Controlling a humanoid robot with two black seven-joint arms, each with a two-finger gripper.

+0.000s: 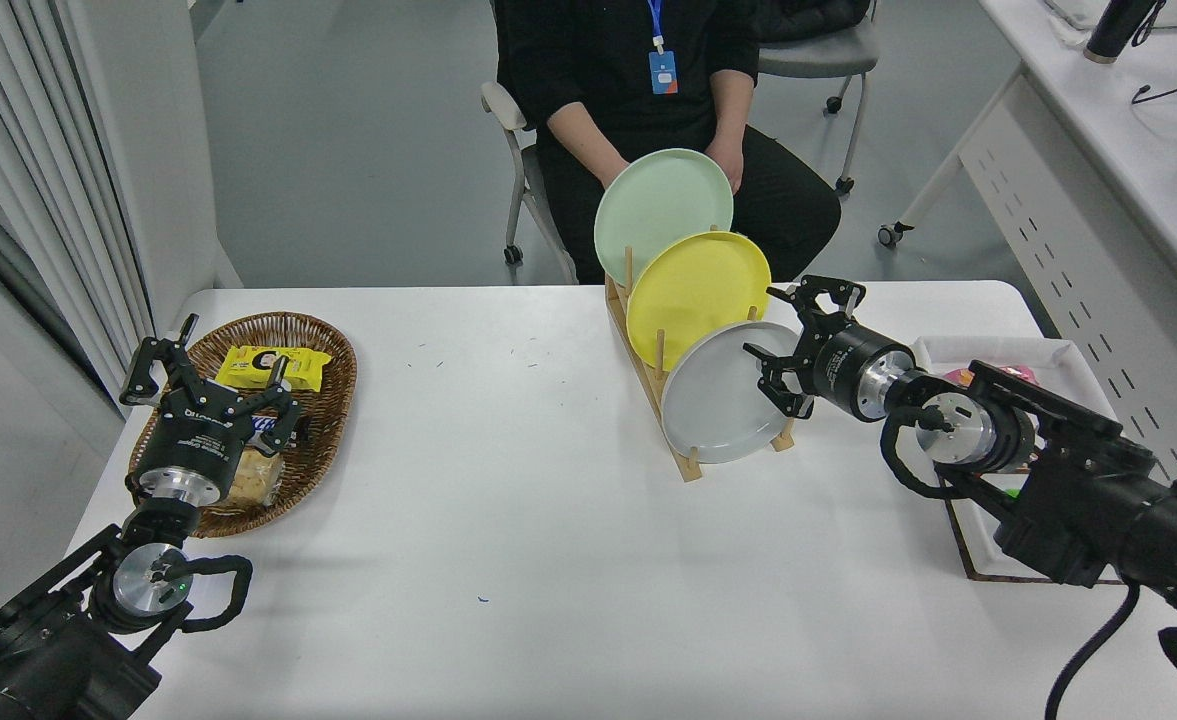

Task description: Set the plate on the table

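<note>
The light-grey plate [718,405] stands on edge in the front slot of a wooden rack [673,440] on the white table [508,520]. Behind it in the rack stand a yellow plate [693,290] and a pale green plate [656,205]. My right gripper [786,345] is open and empty at the grey plate's upper right rim, its fingers either side of the edge. My left gripper [210,378] is parked open at the lower left over a wicker basket.
A wicker basket [323,345] with snack packets sits at the left. A white tray [1058,360] lies at the right under my right arm. A person [648,90] sits at the far side just behind the rack.
</note>
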